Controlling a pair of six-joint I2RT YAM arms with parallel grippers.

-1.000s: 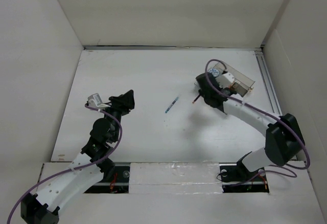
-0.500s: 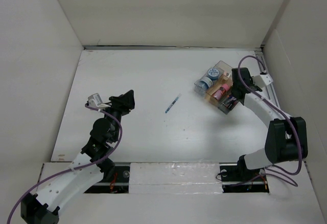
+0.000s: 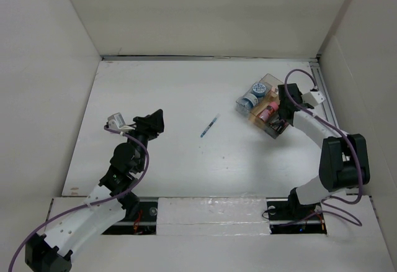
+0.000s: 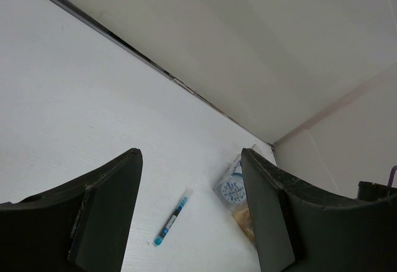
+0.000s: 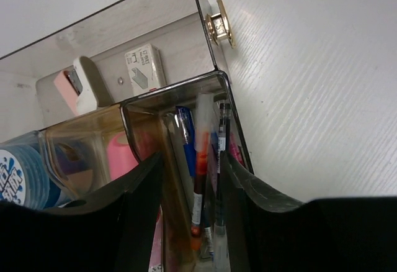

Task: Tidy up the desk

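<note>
We see the desk [image 3: 161, 92] as a broad, matte white slab with a faint grain. It fills the floor between smooth white panels [image 3: 205, 17], with a thin metal rail [image 3: 325, 98] along its right edge. Near that rail sits a clear, smoky plastic box [image 5: 186, 89], hard-walled and split into compartments, with a small brass latch [image 5: 217, 27] on its upright lid. One compartment holds round blue-and-white rolls [image 3: 258, 89], another something pink [image 3: 270, 109], and a narrow one several slim pens [image 5: 201, 160] lying lengthwise. The right gripper [image 5: 191, 160] hovers over that narrow compartment. Its dark, curved fingers are spread wider than the pens below and grasp nothing. The left gripper [image 4: 189, 157] hangs above bare desk, its fingers wide apart and empty. A thin blue-tipped pen [image 3: 209, 126] lies alone near mid-desk, well apart from the box. A second ago the right arm stretched over the box's left side with a red-tipped pen at its fingers. It has since swung to the box's right side, uncovering the box. The left arm and the loose pen have not shifted.
</note>
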